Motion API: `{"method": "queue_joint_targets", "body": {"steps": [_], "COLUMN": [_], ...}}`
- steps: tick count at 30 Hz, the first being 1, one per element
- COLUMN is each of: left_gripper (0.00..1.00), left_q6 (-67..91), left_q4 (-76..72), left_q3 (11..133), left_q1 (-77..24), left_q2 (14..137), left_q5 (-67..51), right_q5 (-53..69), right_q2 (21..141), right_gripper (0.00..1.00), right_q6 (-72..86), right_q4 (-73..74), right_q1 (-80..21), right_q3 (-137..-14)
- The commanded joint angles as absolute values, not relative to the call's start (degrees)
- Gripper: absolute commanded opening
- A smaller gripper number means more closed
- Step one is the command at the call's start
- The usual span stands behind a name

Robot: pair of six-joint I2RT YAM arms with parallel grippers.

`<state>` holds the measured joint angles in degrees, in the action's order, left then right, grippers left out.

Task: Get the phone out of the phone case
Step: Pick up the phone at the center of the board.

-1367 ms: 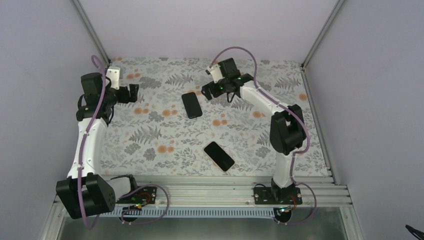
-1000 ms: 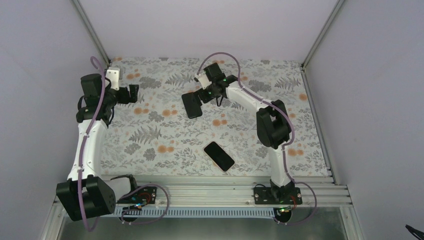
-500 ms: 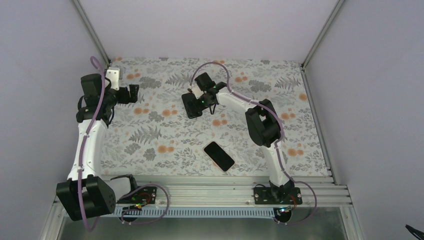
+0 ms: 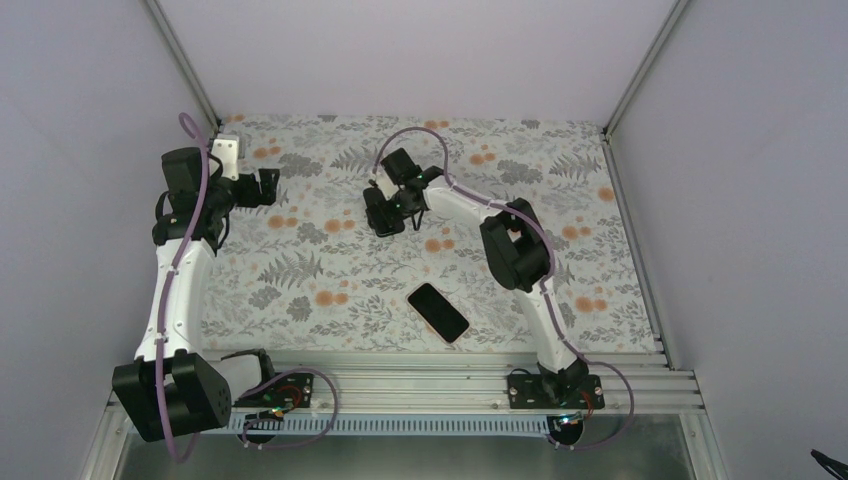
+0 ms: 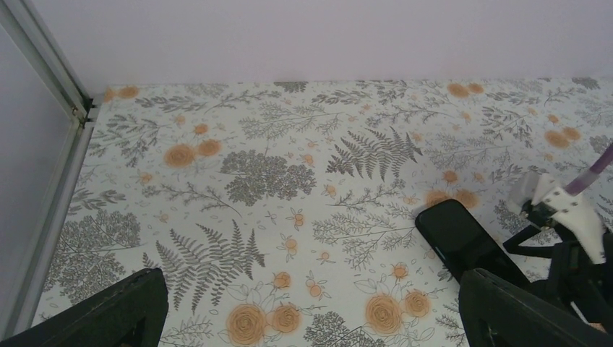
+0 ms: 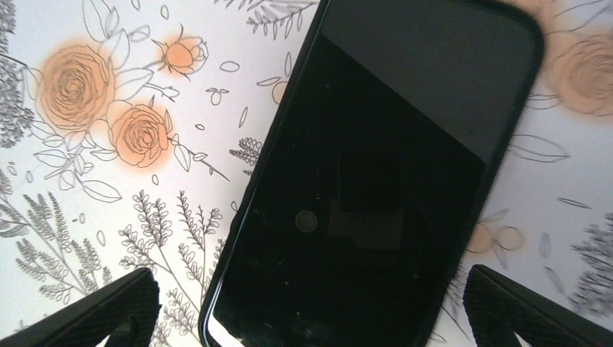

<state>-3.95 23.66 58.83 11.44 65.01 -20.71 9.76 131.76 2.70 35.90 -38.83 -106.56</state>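
A black phone in a black phone case [image 6: 376,166] lies screen up on the flowered table at the back middle. My right gripper [image 6: 311,311] hangs close over it, open, with one finger on either side of the phone's near end and neither touching it. From above, the right gripper [image 4: 385,205] covers most of this phone [image 4: 388,227]. My left gripper [image 4: 262,187] stands open at the back left, holding nothing. In the left wrist view the phone [image 5: 463,235] lies to the right of the left gripper [image 5: 311,318].
A second dark phone [image 4: 437,312] with a light rim lies slantwise near the front edge. White walls with metal posts [image 4: 180,55] close in the table at the back and sides. The right arm [image 5: 571,224] shows at the right of the left wrist view.
My right arm has swung left and come down over the cased phone, so its open fingers now straddle it. Neither the left arm nor either phone has moved.
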Motion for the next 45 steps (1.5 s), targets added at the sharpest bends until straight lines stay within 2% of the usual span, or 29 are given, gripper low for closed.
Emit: {"method": "queue_joint_targets", "body": {"steps": [1, 18, 26, 29, 34, 45], "left_gripper": [1.00, 1.00, 1.00, 1.00, 1.00, 1.00], "left_q6": [-3.35, -3.23, -3.33, -3.30, -3.38, -3.46], "left_q4": [22.88, 22.46, 22.44, 22.58, 22.61, 22.67], "left_q3": [60.03, 59.75, 59.68, 60.00, 59.75, 60.10], "left_q1": [11.25, 11.25, 11.18, 11.21, 11.25, 11.24], "left_q2": [64.24, 64.42, 64.75, 64.93, 64.78, 65.30], "left_q5": [-21.64, -21.19, -21.23, -21.29, -21.05, -21.03], "right_q5": [8.30, 2.47, 1.89, 2.25, 2.61, 1.85], "right_q2": [135.31, 139.62, 138.22, 137.37, 135.79, 132.84], "right_gripper": [0.99, 1.00, 0.92, 0.84, 0.77, 0.75], "right_q6": [3.09, 1.72, 0.92, 0.74, 0.56, -1.14], "right_q4": [36.81, 36.84, 37.34, 37.74, 38.29, 40.34], "right_q1": [-40.20, -41.44, -41.48, -41.46, -41.35, -40.85], "right_q3": [-108.57, -110.14, -108.62, -107.84, -106.73, -103.41]}}
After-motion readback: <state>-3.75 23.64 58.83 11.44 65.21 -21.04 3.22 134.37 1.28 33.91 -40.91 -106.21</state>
